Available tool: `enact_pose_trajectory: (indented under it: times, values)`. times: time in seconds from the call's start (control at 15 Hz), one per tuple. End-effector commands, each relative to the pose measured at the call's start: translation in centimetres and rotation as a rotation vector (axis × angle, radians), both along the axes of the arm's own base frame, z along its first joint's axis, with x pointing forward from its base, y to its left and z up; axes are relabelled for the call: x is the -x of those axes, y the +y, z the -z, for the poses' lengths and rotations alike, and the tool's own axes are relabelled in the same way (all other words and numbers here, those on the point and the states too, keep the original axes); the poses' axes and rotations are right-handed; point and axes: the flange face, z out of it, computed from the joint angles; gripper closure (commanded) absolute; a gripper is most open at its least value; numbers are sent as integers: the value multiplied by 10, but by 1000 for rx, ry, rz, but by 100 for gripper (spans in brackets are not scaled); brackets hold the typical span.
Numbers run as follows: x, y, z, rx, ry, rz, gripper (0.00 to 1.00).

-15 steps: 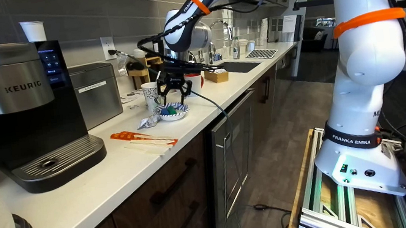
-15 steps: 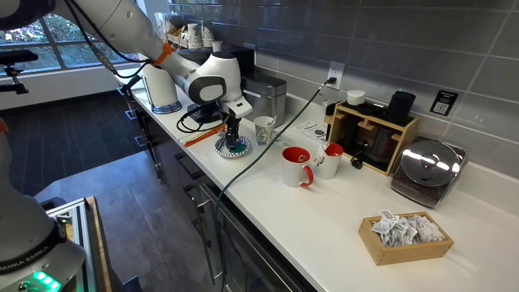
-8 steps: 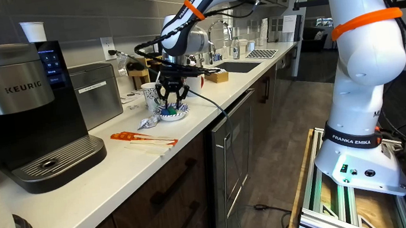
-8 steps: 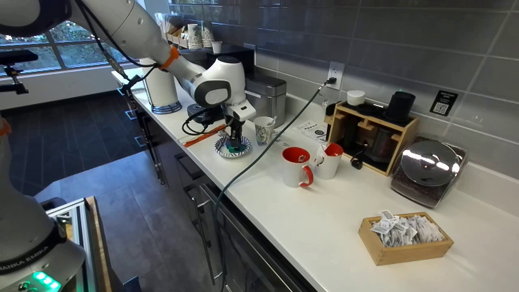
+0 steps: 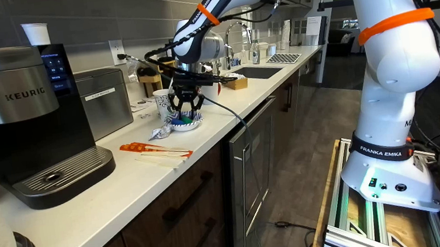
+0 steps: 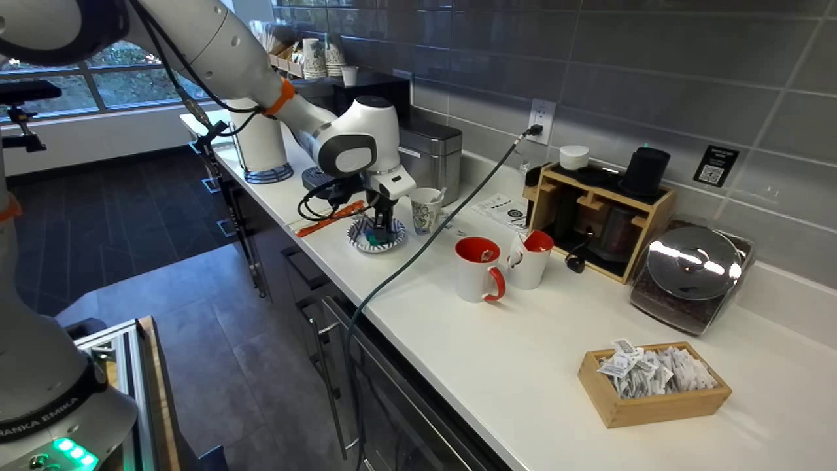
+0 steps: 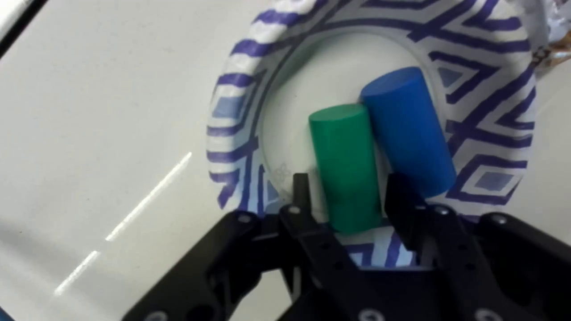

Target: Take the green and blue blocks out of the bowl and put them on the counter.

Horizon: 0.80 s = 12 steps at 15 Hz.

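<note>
Gripper (image 7: 350,189) stands parted over the bowl (image 7: 236,107), gripping nothing.
Between its 2 fingers (image 7: 301,189) lies the green block (image 7: 345,165), a gap showing beside 1 of them; the blue block (image 7: 410,129) lies just outside the other, both in the bowl on the counter (image 7: 111,111).

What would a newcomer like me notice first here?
Likely the big white robot arm, filling the right of an exterior view. Then the bright green cylinder and blue cylinder, side by side in the patterned bowl where the black gripper points down. A Keurig coffee machine also looms at that view's left.
</note>
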Motion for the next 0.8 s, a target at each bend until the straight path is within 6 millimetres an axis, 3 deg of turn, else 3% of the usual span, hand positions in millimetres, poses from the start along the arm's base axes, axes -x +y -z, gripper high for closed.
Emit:
enact_pose_trajectory:
  times: [0.0,0.07,0.2,0.4,0.73]
  values:
    - [-8,9,8,-9,28,-3,60]
    - [-8,11,8,-6,28,-5,76]
    - [-9,12,8,-3,25,-5,92]
    - [-3,11,-3,6,0,-5,92]
    - [10,18,-43,64,-77,-67,92]
